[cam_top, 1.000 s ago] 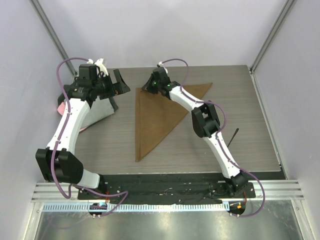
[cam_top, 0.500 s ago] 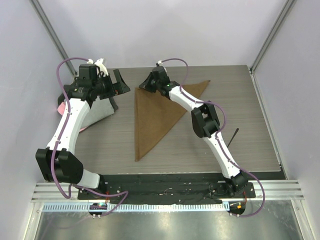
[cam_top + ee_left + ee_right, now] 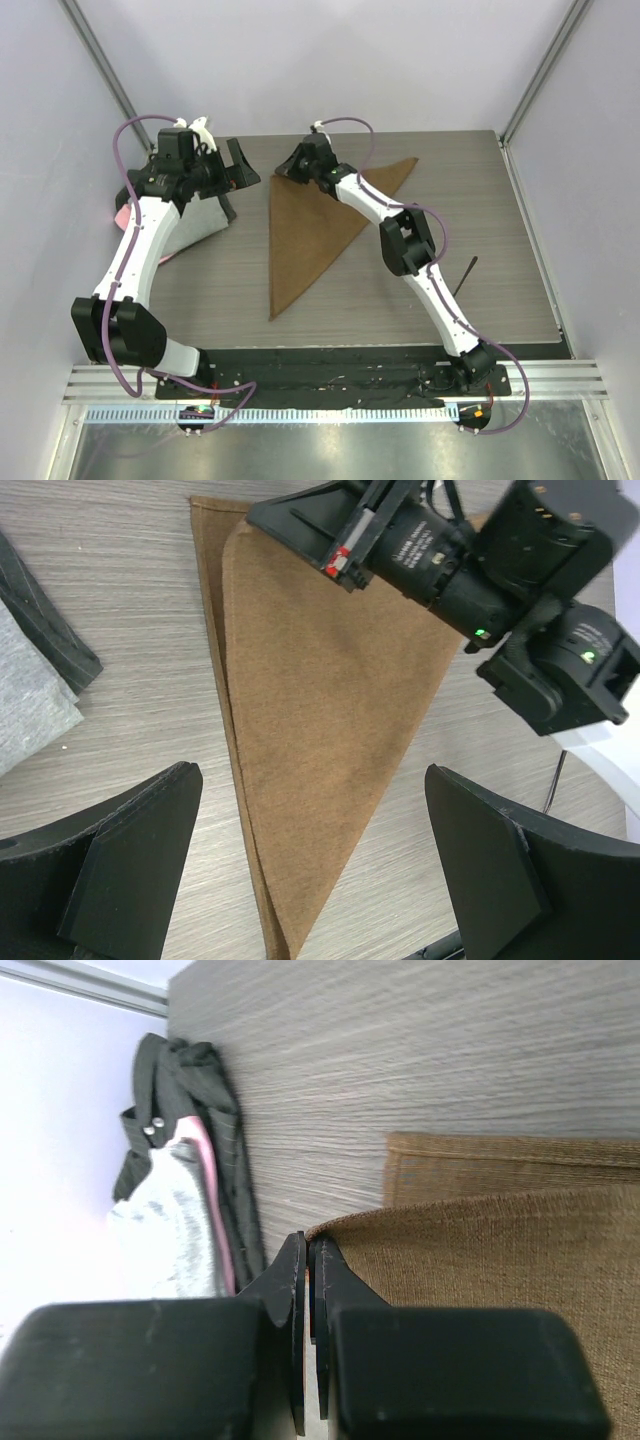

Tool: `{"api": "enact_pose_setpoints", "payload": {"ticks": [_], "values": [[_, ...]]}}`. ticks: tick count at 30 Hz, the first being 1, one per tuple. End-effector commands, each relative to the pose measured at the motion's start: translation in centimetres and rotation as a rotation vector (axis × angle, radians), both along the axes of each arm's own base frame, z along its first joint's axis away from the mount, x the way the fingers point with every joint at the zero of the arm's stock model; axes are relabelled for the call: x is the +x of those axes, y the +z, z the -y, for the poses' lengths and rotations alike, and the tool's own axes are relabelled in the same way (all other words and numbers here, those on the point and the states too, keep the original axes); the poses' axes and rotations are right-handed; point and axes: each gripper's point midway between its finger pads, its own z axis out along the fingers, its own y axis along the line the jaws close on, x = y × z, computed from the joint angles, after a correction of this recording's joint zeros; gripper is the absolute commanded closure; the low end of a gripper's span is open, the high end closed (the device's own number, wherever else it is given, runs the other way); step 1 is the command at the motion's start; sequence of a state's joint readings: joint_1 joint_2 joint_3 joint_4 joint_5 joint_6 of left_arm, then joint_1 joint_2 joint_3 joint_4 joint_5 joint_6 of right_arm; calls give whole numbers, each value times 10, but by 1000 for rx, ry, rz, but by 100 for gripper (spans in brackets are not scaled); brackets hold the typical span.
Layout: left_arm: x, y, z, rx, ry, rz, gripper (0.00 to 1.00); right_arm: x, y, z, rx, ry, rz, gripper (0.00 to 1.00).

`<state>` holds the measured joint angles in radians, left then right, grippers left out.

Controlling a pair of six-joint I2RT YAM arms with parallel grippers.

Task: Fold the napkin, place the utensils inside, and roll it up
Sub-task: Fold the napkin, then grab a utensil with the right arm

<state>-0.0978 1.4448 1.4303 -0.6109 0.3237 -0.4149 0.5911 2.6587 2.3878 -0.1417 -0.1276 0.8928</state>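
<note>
Fold step: napkin (image 3: pixel 305 235) lies as triangle mid-surface (image 3: pixel 500 200). Right tool (image 3: pixel 307 1250) clamped on top-layer corner, upper left of triangle. Left tool (image 3: pixel 315 865) wide open, empty. Next, likely: release corner, grip it again.

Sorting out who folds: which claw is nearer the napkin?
Right. The right claw is shut on the napkin at its far-left corner; the left claw hangs open off its left edge.
</note>
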Motion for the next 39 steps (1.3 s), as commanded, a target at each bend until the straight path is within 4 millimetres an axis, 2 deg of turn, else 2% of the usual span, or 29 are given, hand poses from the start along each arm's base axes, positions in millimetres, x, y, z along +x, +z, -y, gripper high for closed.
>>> {"api": "enact_pose_setpoints", "payload": {"ticks": [1,4,5,8,11,12,14,15,16,17,18,19,20,21,22,23,24,25,26,27,28,29,30,31,33,35,36,38,39], "values": [[1,8,3,-8,-15,27,0,11,20,-7,43,-4,67,99],[1,8,4,-10,-17,26,0,12,16,-10,53,22,70,70],[2,7,4,-9,-18,23,0,12,17,-11,52,32,82,53],[2,5,4,-9,-18,18,0,11,29,-11,46,49,121,34],[3,4,4,-11,-19,16,0,9,54,-6,15,63,189,29],[3,4,4,-12,-17,16,0,6,74,-3,2,74,227,29],[4,0,4,-14,-13,8,0,1,95,5,-22,87,262,29],[6,-5,5,-13,-13,-3,0,-2,91,14,-70,95,268,29],[6,-9,4,-11,-8,-13,0,-8,127,25,-72,87,313,28],[6,-12,9,-8,-17,-22,0,-11,130,37,-107,67,305,28],[6,-15,12,-3,-24,-32,0,-10,112,58,-154,46,262,28],[5,-17,15,9,-31,-35,0,-18,144,75,-154,33,297,28],[1,-20,29,19,-64,-39,0,-21,140,93,-177,21,264,28],[-2,-21,35,31,-80,-38,0,-29,116,115,-217,9,198,28],[-7,-21,44,45,-105,-39,0,-25,111,149,-245,-37,165,28],[-10,-22,49,73,-123,-35,0,-40,136,173,-253,-65,172,28],[-18,-23,64,83,-168,-37,0,-55,103,200,-316,-95,92,28],[-23,-26,69,86,-184,-43,0,-58,100,235,-347,-151,65,28],[-28,-26,73,79,-200,-43,0,-80,124,259,-374,-187,78,28],[-32,-27,77,70,-214,-44,0,-96,97,290,-453,-241,4,28],[-37,-35,76,67,-217,-56,0,-107,98,318,-492,-297,-23,28],[-38,-37,76,69,-216,-54,0,-131,87,339,-552,-313,-99,28],[-38,-42,71,88,-199,-59,0,-155,89,356,-580,-340,-120,28],[-38,-43,69,98,-195,-60,0,-169,84,373,-619,-379,-156,28],[-39,-38,69,103,-203,-60,0,-212,67,405,-650,-424,-266,28],[-40,-34,70,96,-206,-52,0,-242,48,434,-656,-479,-369,28],[-42,-35,69,97,-207,-53,0,-261,34,443,-651,-498,-421,29],[-42,-34,69,97,-203,-52,0,-286,10,458,-623,-529,-510,29],[-43,-33,70,90,-211,-53,0,-293,5,460,-607,-542,-527,31]]}}
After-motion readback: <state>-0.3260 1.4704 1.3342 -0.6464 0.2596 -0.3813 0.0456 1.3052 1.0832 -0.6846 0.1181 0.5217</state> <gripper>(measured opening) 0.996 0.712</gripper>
